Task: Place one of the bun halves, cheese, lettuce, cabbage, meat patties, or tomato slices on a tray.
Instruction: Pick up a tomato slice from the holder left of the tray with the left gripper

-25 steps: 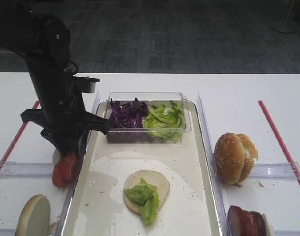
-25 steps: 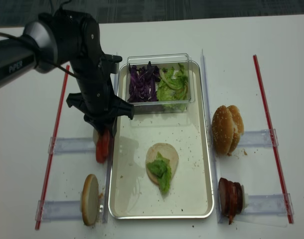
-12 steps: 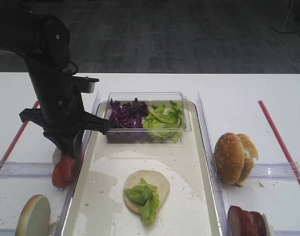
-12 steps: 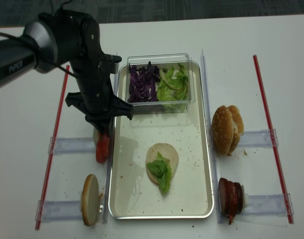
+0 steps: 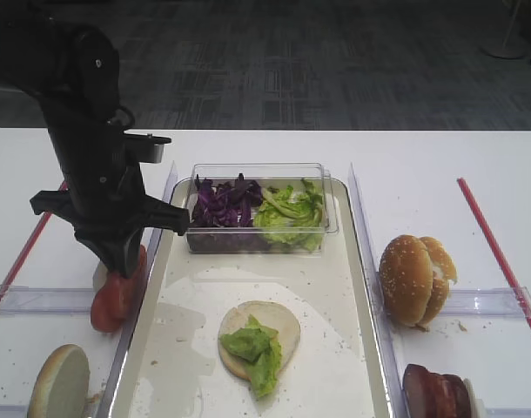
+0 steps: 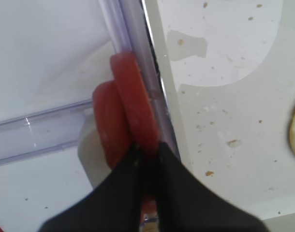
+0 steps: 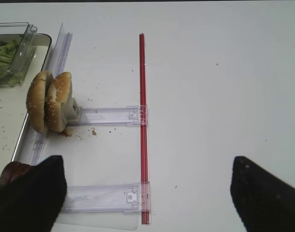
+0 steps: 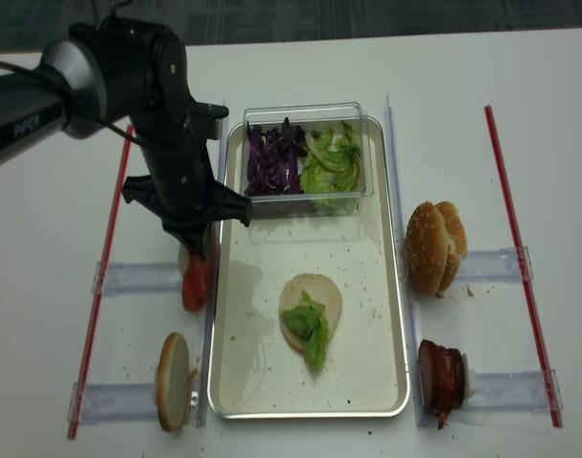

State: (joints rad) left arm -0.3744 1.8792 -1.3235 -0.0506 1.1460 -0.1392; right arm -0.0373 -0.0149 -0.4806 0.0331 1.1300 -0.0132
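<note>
Stage shown: pick-up of a tomato slice, judged from how the left arm stands over the slices.
Left gripper (image 6: 146, 157): fingers narrow, pinched on the edge of one upright tomato slice, clearest in the left wrist view.
Tomato slices (image 5: 111, 294): two red slices standing on edge, touching each other, just outside the tray's left rim beside a clear plastic rail (image 5: 41, 299); the one nearer the tray is the one pinched.
Tray (image 8: 381, 286): holds a flat bun bottom (image 5: 272, 327) near its middle with a leaf of lettuce (image 5: 257, 349) lying on it, and a clear tub (image 5: 258, 207) at its far end.
Tub contents: purple cabbage (image 8: 272, 159) on the left, more green lettuce on the right.
Done so far: bun bottom and one lettuce leaf are on the tray.
Left to do: the pinched slice is not yet on the tray; it must be lifted and carried over the rim.
Other stock: sesame bun tops (image 5: 413, 278) to the right of the tray, meat patties (image 8: 442, 379) nearer the front right, another bun half (image 8: 171, 381) at front left.
Right gripper (image 7: 147, 193): well apart from the food, fingers spread wide and holding nothing.
</note>
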